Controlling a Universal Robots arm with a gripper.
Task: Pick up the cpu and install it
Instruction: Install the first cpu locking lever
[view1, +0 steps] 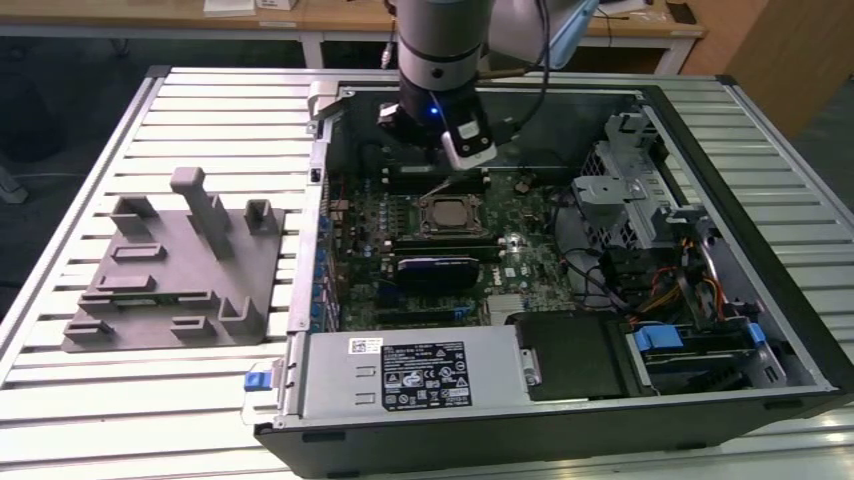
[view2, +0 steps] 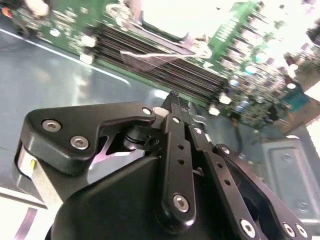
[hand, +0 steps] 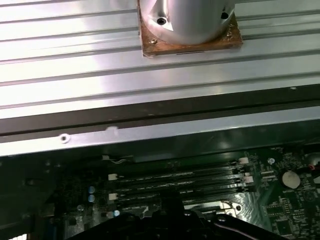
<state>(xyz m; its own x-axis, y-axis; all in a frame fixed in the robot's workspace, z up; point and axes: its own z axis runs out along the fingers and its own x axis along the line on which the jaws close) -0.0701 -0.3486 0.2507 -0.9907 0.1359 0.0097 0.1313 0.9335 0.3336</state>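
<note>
- Hung inside the open computer case (view1: 747, 330) on the slatted bench (view1: 80, 400), jaws (view1: 454, 178) just above the motherboard (view1: 521, 265).
- Jaw opening: shut; black linkage (view2: 175, 165) drawn together in the second wrist view.
- Seated in its socket just below and in front of the jaws: the cpu (view1: 447, 213).
- Stood well off to the exterior view's left: grey fixture (view1: 174, 270).

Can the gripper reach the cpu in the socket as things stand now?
Probably yes. The cpu lies uncovered in the open case, with nothing over it, and the gripper hangs just behind it in the exterior view.
</note>
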